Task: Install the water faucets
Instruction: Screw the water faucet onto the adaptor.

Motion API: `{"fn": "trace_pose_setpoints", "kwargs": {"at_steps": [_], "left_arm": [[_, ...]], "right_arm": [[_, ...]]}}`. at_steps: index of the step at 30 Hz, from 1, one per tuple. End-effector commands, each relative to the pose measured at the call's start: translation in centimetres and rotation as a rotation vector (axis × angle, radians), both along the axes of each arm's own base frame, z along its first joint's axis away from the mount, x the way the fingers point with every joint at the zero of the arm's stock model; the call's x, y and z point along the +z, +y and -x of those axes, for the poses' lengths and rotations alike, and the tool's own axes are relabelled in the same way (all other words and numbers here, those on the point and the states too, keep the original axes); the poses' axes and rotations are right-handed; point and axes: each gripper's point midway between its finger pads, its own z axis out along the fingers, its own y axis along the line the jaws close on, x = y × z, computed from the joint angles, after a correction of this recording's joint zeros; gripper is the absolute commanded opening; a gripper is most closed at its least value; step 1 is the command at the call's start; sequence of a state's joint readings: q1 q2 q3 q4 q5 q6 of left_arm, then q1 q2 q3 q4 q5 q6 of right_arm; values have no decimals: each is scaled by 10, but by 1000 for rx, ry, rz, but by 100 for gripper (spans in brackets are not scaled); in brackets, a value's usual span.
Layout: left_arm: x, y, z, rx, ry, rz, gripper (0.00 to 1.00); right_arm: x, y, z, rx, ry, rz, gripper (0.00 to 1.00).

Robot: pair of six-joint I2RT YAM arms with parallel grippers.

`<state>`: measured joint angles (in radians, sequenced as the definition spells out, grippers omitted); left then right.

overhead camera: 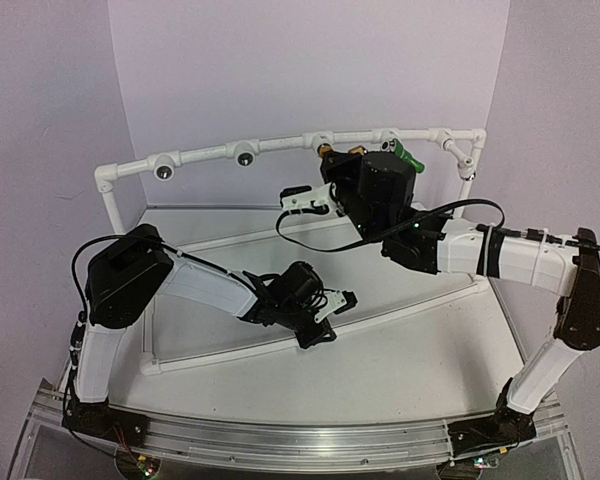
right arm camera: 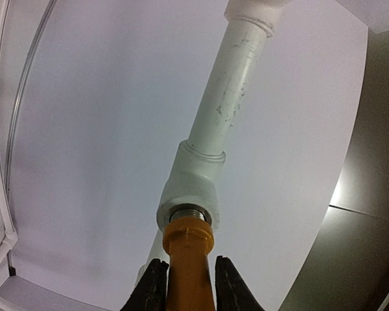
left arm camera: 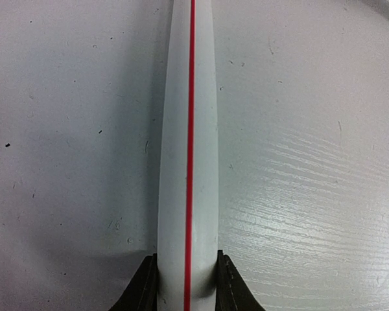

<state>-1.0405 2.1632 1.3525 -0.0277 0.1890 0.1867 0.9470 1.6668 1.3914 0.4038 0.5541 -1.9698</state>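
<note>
right jaws grip the yellow faucet point(right arm camera: 188, 259), its thread at the far socket point(right arm camera: 189, 194); left jaws clamp the near pipe point(left arm camera: 188, 162). next, it likely needs turning home.

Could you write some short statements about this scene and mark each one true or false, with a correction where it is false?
1. The right pincer grips the yellow-orange faucet. True.
2. The left pincer holds a faucet. False: it is closed on a white pipe with a red stripe.
3. The yellow-orange faucet's threaded end meets a white fitting. True.
4. The green faucet is in the right pincer. False: it sits up at the raised pipe rail, not held.
</note>
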Motion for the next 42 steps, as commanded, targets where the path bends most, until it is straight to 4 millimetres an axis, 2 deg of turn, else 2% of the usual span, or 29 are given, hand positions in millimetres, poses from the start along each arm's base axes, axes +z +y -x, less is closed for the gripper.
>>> {"fn": "trace_pose_setpoints", "kwargs": {"at_steps": [1,5,15,20,31,42], "left_arm": [[-44,19,37,-59,122,-114,0],[-43,20,37,-59,119,-113,0],[-42,19,38,-62,120,-109,0],[-42,19,38,-63,120,-109,0],[-41,16,42,-76,123,-106,0],[-41,16,43,-79,118,-109,0]], "right_arm": [[-15,-2,-13,-24,17,-16,0],[-12,-3,-13,-30,15,-28,0],[19,-4,-17,-44,-25,-178,0],[16,-2,-18,-41,-18,-187,0],[27,1,-20,-36,3,-280,0],[27,4,-24,-40,22,-338,0]]}}
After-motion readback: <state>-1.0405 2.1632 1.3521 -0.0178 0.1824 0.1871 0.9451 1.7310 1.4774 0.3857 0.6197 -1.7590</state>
